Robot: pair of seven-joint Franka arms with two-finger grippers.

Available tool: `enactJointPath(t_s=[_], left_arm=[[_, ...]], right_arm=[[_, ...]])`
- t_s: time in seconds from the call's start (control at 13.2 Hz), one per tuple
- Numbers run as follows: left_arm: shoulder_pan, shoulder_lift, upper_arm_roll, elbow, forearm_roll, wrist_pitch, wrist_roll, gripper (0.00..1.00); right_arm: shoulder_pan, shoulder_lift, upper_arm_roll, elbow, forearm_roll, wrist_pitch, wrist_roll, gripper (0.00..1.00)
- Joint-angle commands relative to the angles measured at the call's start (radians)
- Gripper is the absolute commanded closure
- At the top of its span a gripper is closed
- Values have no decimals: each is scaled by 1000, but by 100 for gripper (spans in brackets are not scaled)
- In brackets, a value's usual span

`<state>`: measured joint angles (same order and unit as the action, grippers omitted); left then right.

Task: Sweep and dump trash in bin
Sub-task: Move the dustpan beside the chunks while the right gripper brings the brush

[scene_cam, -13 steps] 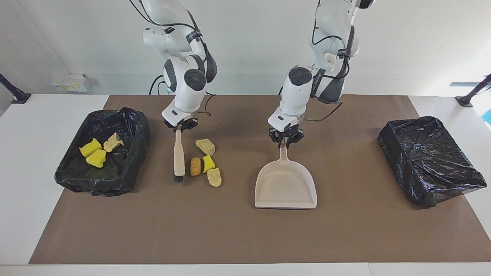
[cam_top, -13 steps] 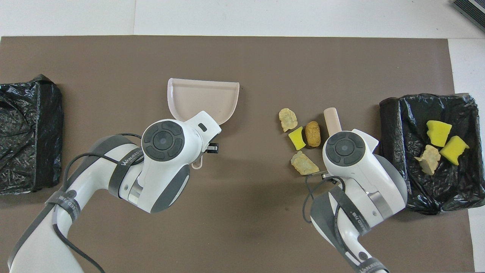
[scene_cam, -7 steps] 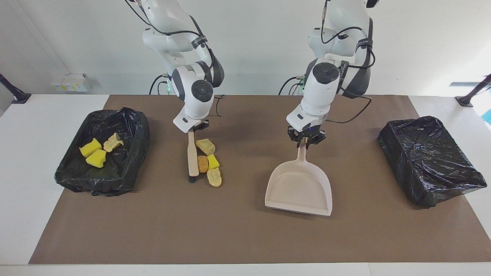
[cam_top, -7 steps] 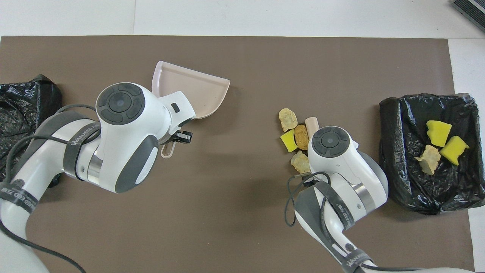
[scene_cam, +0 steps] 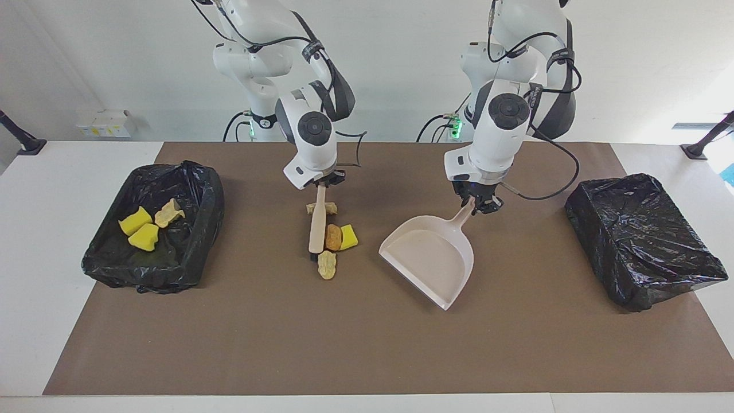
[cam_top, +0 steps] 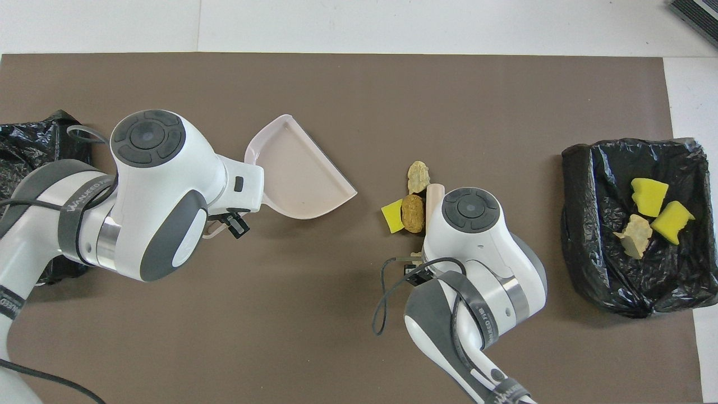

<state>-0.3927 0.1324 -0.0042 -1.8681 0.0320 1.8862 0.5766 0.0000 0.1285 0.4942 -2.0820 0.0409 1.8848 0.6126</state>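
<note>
Since a second ago we see the right arm swung toward the middle: the brush (scene_cam: 317, 227) has pushed the loose chunks toward the left arm's end, and the dustpan (scene_cam: 431, 261) has turned so its mouth faces them.

Reading the facing view from its left edge: the open black-lined bin (scene_cam: 198, 252) at the right arm's end holds three pieces of trash, two yellow (scene_cam: 141, 229) and one tan (scene_cam: 168, 213). Next, the right gripper (scene_cam: 322, 184) is clamped on the brush handle, bristles down on the brown mat (scene_cam: 367, 350). Four chunks lie against the brush: a tan one (scene_cam: 330, 209) nearest the robots, an orange-brown one (scene_cam: 333, 237), a yellow one (scene_cam: 348, 237) and a pale tan one (scene_cam: 327, 265) farthest out. The left gripper (scene_cam: 480, 203) grips the dustpan's handle. A second black bin (scene_cam: 642, 241) sits at the left arm's end.

The overhead view hides the nearest tan chunk and most of the brush under the right arm, and the left arm covers most of the second bin. The chunks are small, rough-edged foam, far smaller than the beige pan.
</note>
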Motion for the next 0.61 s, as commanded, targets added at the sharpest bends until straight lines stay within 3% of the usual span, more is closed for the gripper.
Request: enactJointPath(t_s=[0.0,0.23,0.53], left_arm=[[25,-77,-7,-101,22,17,242,100],[15,-91,-8,-154,34,66,339,100],[-46,-47,-10,-168,75,139,341,100]], right_arm=[[-24,-12,-8,60,13,-68,59,100],[-67,-55,-8,8,-7,-96,59,100],[-57,-141,-3,-114,-35,-95,52,100]])
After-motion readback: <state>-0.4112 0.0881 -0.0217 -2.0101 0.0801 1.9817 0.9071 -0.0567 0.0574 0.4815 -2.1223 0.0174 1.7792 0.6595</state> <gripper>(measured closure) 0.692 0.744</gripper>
